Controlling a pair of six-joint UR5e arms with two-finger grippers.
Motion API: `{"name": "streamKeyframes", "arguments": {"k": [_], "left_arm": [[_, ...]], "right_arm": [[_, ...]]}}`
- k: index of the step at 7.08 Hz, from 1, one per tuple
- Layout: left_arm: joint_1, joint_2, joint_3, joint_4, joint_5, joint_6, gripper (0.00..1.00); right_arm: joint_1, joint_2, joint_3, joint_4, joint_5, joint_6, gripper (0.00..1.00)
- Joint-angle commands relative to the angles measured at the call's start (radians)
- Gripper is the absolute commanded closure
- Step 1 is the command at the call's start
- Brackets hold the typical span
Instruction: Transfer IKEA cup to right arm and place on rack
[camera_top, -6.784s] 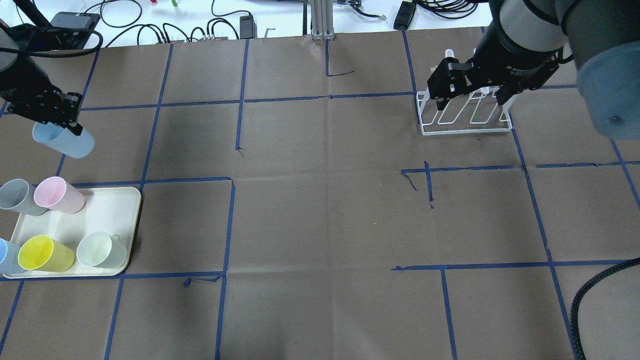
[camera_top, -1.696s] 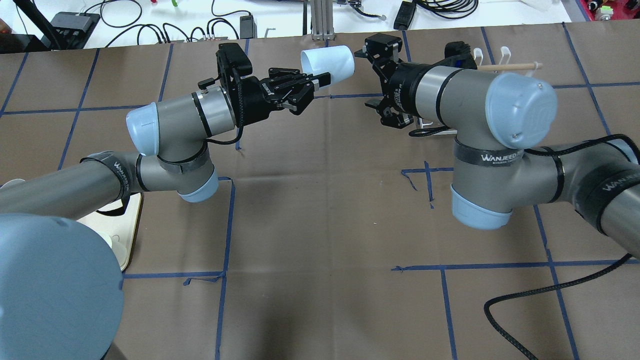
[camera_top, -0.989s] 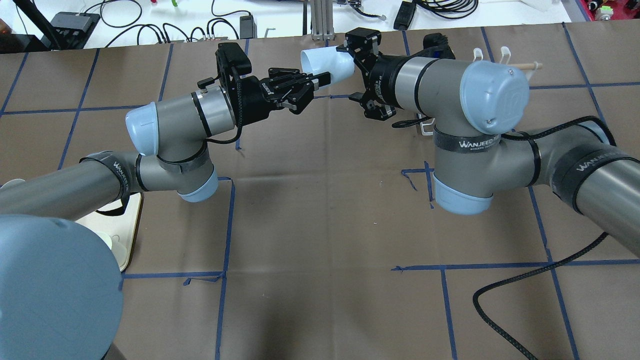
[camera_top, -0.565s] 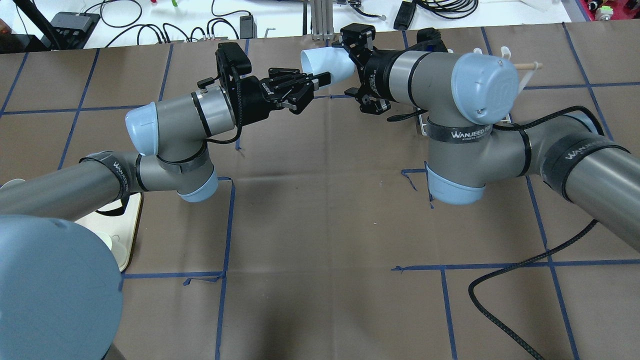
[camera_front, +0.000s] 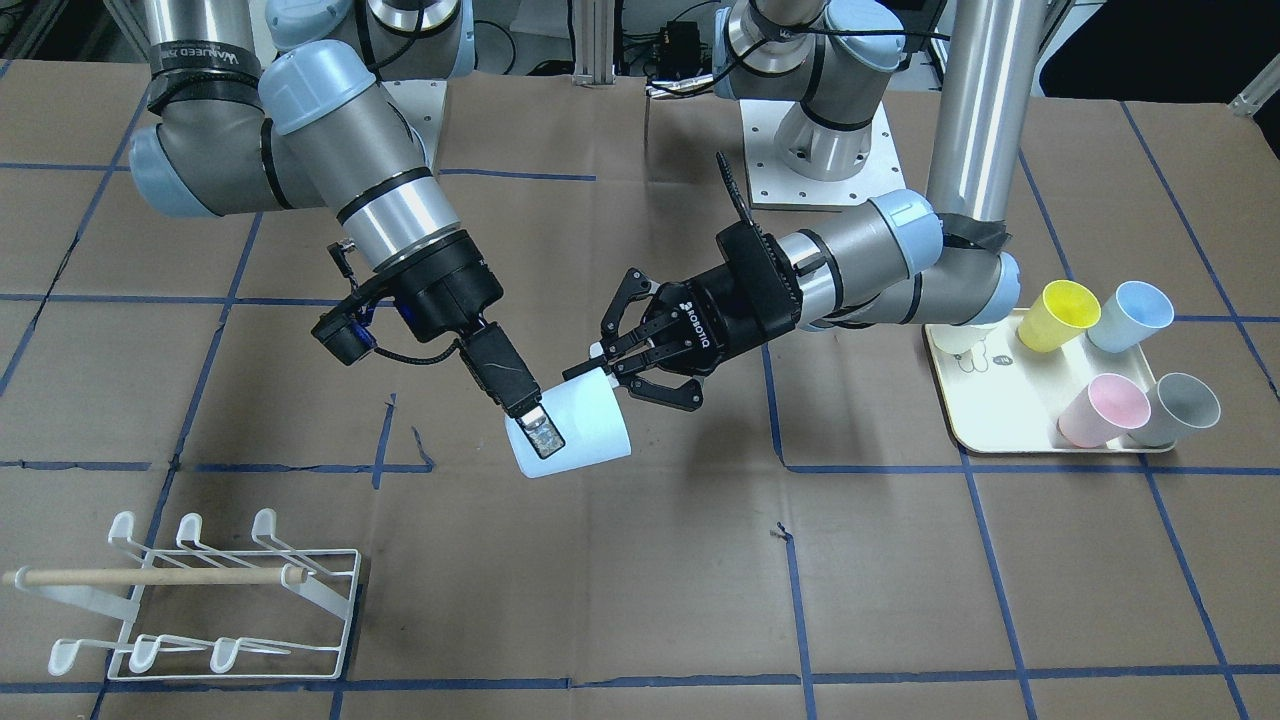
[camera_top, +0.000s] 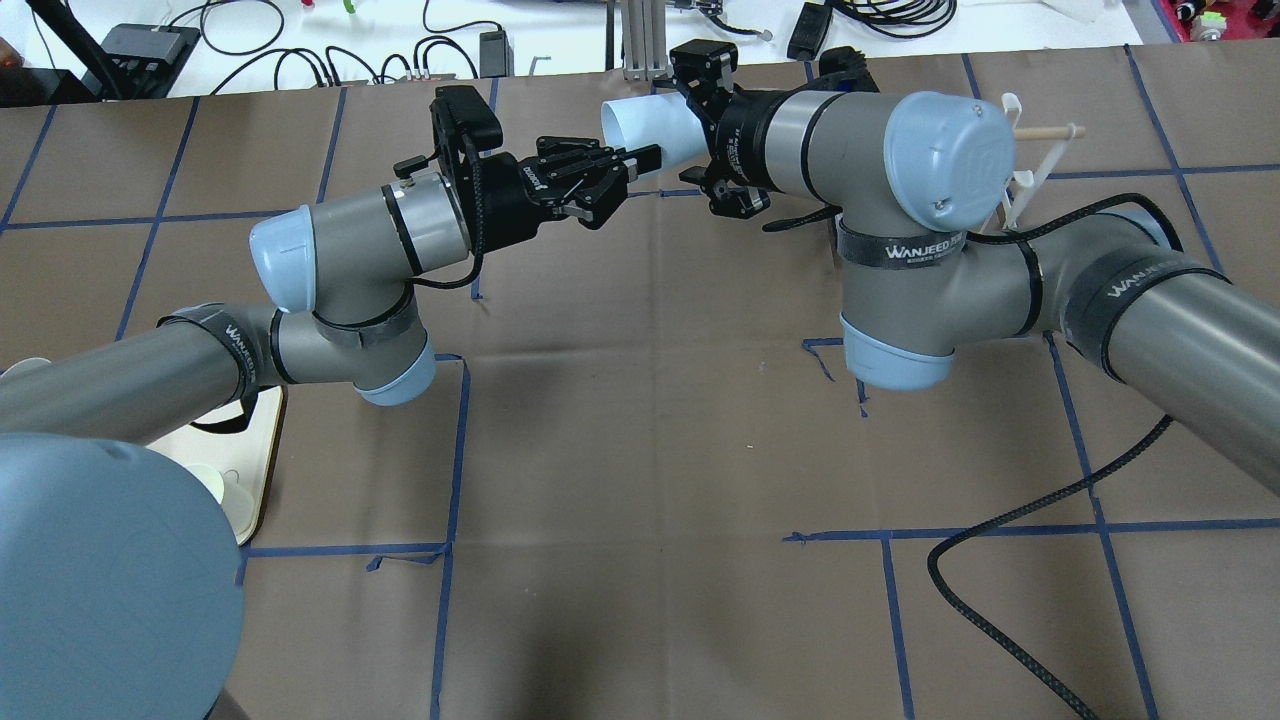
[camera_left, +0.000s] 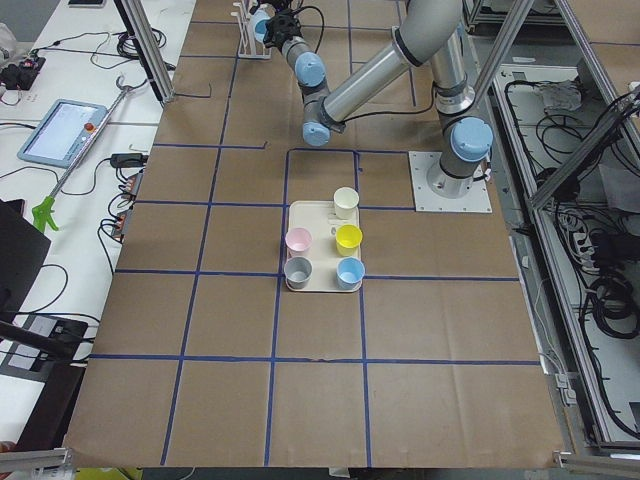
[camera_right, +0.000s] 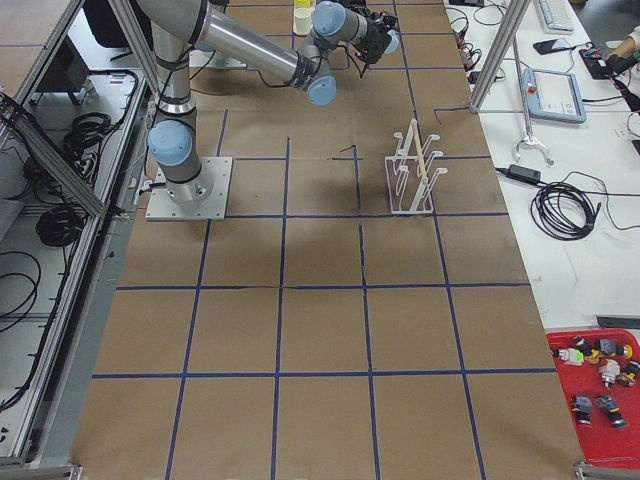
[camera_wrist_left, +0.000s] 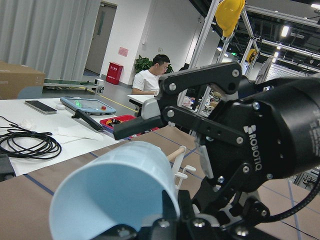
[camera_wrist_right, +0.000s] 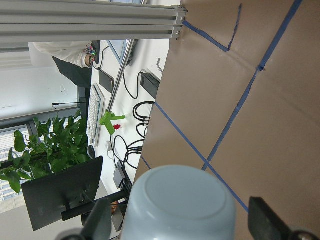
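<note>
We're mid-handover: left gripper (camera_front: 622, 377) pinches the cup (camera_front: 590, 440), right gripper (camera_wrist_right: 182, 225) straddles it, jaws wide. Clamping, release and the rack (camera_front: 150, 577) are all left to do.

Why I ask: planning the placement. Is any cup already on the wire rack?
No, the wire rack carries only its wooden dowel, no cup.

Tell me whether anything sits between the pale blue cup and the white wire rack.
Nothing visible does. The cup, held up by the left hand, has only bare taped table between it and the rack; the tray with the other cups lies on the opposite side.
</note>
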Motion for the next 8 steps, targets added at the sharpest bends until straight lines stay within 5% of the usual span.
{"name": "streamKeyframes", "arguments": {"k": [1,4,6,8], "left_arm": [[0.000,0.001,0.000,0.000,0.000,-0.001,0.96],[0.000,0.001,0.000,0.000,0.000,-0.005,0.96],[0.000,0.004,0.001,0.000,0.002,-0.016,0.84],[0.000,0.006,0.008,0.002,0.023,-0.016,0.54]], "right_arm": [[0.007,0.006,-0.003,0.002,0.004,0.004,0.19],[0.007,0.006,-0.005,0.002,0.013,0.003,0.39],[0.007,0.006,-0.005,0.003,0.015,0.002,0.46],[0.007,0.006,-0.005,0.005,0.016,0.002,0.48]]}}
